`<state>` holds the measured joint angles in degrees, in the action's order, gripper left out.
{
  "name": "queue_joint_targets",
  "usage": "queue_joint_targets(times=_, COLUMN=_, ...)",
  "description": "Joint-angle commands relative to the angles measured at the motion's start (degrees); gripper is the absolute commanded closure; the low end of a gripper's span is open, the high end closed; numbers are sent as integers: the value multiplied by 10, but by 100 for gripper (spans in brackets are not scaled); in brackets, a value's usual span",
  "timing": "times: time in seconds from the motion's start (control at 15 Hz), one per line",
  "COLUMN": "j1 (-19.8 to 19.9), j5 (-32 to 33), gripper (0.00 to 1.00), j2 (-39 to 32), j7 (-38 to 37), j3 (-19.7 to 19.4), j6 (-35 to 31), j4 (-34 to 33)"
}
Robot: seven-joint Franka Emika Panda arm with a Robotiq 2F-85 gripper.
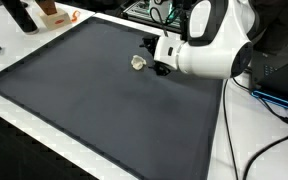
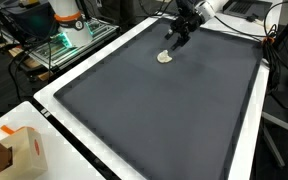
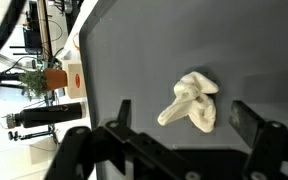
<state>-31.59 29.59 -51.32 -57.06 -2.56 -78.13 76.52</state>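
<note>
In an exterior view, the tool (image 1: 156, 64) is hovering, jaws spread, just beside a crumpled cream lump (image 1: 137, 62) lying on the dark mat (image 1: 74, 95) in the upper middle of the frame. In an exterior view, the tool (image 2: 174, 42) is hanging just above the lump (image 2: 165, 57) near the top. In the wrist view, the lump (image 3: 191, 102) is sitting right of centre between the spread fingers (image 3: 121, 112), touching neither.

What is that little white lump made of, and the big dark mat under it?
The white lump looks like soft crumpled cloth or paper: cream, matte, with folds; which one is unclear. The dark mat looks like a rubber or foam sheet: flat, dull grey, no shine.
</note>
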Motion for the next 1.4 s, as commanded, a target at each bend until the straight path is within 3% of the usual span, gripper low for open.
queue_joint_targets(times=0.0, j1=-8, j5=22, gripper=0, j2=-27, j7=1, j3=6, j6=22, j4=-30)
queue_joint_targets(times=0.6, j1=1, j5=14, gripper=0, j2=-30, j7=83, j3=17, j6=21, j4=-37)
queue_joint_targets(times=1.33, j1=43, j5=-23, gripper=0, j2=14, j7=193, j3=39, j6=-7, j4=-7)
